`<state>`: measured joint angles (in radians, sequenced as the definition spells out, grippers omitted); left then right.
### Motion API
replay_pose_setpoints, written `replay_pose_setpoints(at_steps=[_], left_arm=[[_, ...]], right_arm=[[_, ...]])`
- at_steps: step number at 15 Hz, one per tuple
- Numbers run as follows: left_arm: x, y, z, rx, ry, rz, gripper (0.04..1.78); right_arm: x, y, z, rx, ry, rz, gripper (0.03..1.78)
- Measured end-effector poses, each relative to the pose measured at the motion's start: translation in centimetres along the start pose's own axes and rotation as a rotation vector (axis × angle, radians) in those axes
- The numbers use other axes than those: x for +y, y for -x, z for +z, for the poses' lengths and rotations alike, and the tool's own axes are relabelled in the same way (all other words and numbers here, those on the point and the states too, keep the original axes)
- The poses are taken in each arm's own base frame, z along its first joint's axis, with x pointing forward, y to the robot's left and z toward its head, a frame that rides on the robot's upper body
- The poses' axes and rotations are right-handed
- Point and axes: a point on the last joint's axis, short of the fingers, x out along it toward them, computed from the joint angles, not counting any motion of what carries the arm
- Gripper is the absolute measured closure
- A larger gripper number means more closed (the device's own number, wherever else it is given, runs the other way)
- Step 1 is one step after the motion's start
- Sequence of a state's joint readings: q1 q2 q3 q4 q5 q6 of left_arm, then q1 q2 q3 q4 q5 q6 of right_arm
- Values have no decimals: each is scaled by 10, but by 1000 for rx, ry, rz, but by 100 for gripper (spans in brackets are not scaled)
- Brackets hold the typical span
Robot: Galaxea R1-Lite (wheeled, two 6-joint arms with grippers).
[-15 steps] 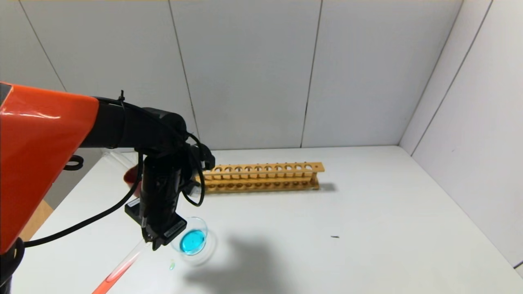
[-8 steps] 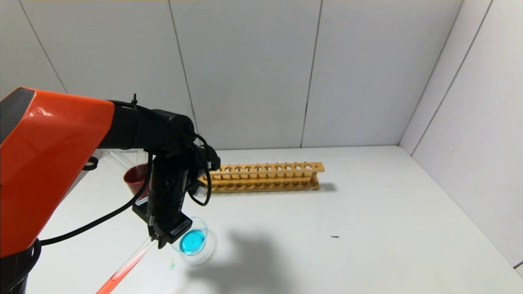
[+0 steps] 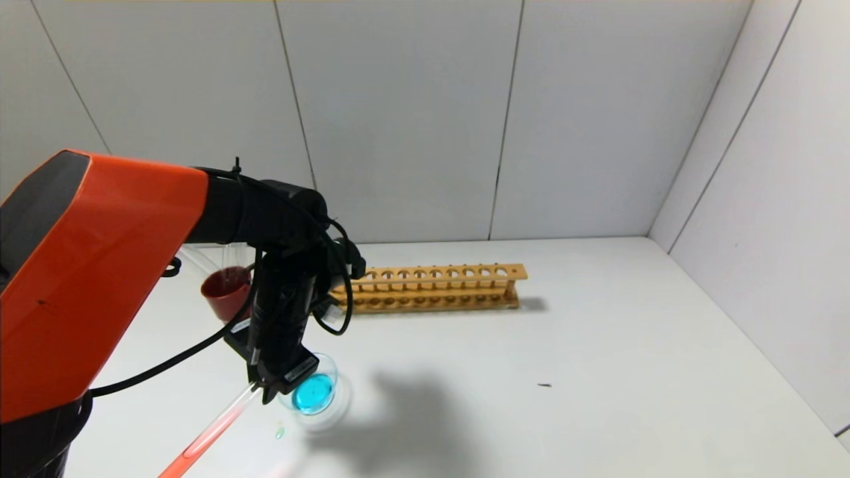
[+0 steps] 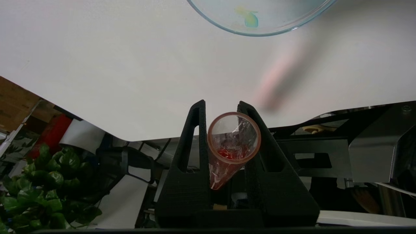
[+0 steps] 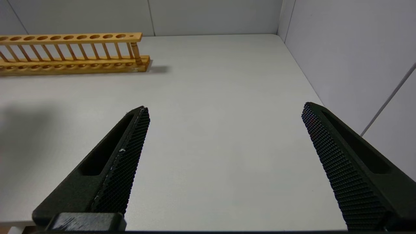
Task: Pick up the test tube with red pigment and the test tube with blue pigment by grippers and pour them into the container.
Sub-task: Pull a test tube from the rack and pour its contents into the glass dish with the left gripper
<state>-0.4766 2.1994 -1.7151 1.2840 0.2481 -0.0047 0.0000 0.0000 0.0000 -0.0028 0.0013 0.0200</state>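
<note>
Your left gripper point(image 3: 265, 392) clamps the slim glass tube of orange-red liquid point(image 3: 209, 431), tilted beside the shallow clear glass dish point(image 3: 312, 393) holding blue liquid. Your right gripper point(image 5: 224, 113) gapes wide.

No readable text, labels or numbers

No lettering, brand, number or sign can be made out in any view. A small pale sticker is seen on the black body of the left gripper point(image 3: 265, 388) in the head view, but whatever is printed on it cannot be read. Nothing is printed on the wooden rack point(image 3: 428, 287), the dark red cup point(image 3: 222, 292), the container point(image 3: 312, 392) or the test tube with red pigment point(image 3: 212, 428), and nothing is marked on the table point(image 3: 597, 372).
</note>
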Motion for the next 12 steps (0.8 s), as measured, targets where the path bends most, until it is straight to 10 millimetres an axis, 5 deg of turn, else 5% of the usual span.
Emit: replay_pose_setpoints(at_steps=[12], left_arm=[[-1,-3,-5,79,-20,0,148]], right_arm=[[0,0,0,0,0,0,10]])
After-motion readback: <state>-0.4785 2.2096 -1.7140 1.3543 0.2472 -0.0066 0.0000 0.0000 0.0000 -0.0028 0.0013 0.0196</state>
